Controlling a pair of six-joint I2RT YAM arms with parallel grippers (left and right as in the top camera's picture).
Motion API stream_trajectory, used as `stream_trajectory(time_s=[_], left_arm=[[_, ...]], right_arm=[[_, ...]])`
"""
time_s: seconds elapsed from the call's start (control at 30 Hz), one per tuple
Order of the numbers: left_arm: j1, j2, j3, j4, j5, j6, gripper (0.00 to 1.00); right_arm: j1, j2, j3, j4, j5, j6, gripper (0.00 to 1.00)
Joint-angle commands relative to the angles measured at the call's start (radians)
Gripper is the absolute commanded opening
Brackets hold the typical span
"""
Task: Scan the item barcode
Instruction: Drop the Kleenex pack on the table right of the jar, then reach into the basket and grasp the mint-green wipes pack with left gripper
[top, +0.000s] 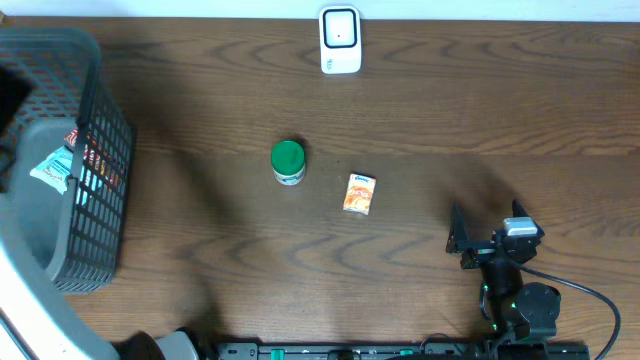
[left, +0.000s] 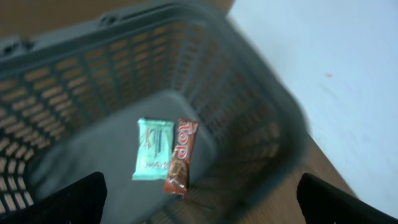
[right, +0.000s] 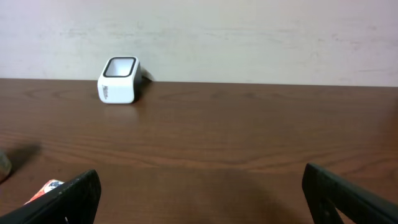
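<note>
A white barcode scanner (top: 340, 40) stands at the table's far edge, also seen in the right wrist view as the scanner (right: 118, 79). A green-lidded can (top: 288, 161) and a small orange box (top: 359, 193) lie mid-table. My right gripper (top: 487, 230) rests open and empty at the front right, right of the box; its fingers (right: 65, 199) stand wide apart, facing the scanner. My left gripper (left: 202, 205) hovers open over the grey basket (left: 261, 118). In it lie a mint packet (left: 152, 149) and a red-brown bar (left: 180, 155), side by side.
The basket (top: 100, 130) takes up the table's left end, with the packets (top: 62, 165) showing inside. A blurred grey arm shape (top: 20, 250) overlaps it at the left edge. The box's corner (right: 43, 190) shows by the right gripper's left finger.
</note>
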Motion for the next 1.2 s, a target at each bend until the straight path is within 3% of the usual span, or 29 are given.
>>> stream_trajectory(time_s=[0.0, 0.2, 0.5, 0.73, 0.9, 1.17], left_arm=[[0.151, 0.057, -0.041, -0.007, 0.277, -0.005, 0.98], [0.269, 0.145, -0.181, 0.057, 0.328, 0.018, 0.98], [0.276, 0.152, -0.563, 0.482, 0.473, 0.044, 0.98], [0.282, 0.153, -0.791, 0.666, 0.475, 0.044, 0.98], [0.282, 0.161, -0.888, 0.776, 0.475, 0.044, 0.98], [0.282, 0.280, -0.897, 0.814, 0.474, 0.036, 0.98]], right_arm=[[0.006, 0.000, -0.002, -0.003, 0.001, -0.003, 0.99], [0.006, 0.000, -0.002, -0.003, 0.001, -0.004, 0.99], [0.006, 0.000, -0.002, -0.003, 0.001, -0.004, 0.99], [0.006, 0.000, -0.002, -0.003, 0.001, -0.003, 0.99], [0.006, 0.000, -0.002, -0.003, 0.001, -0.004, 0.99], [0.006, 0.000, -0.002, -0.003, 0.001, -0.004, 0.99]])
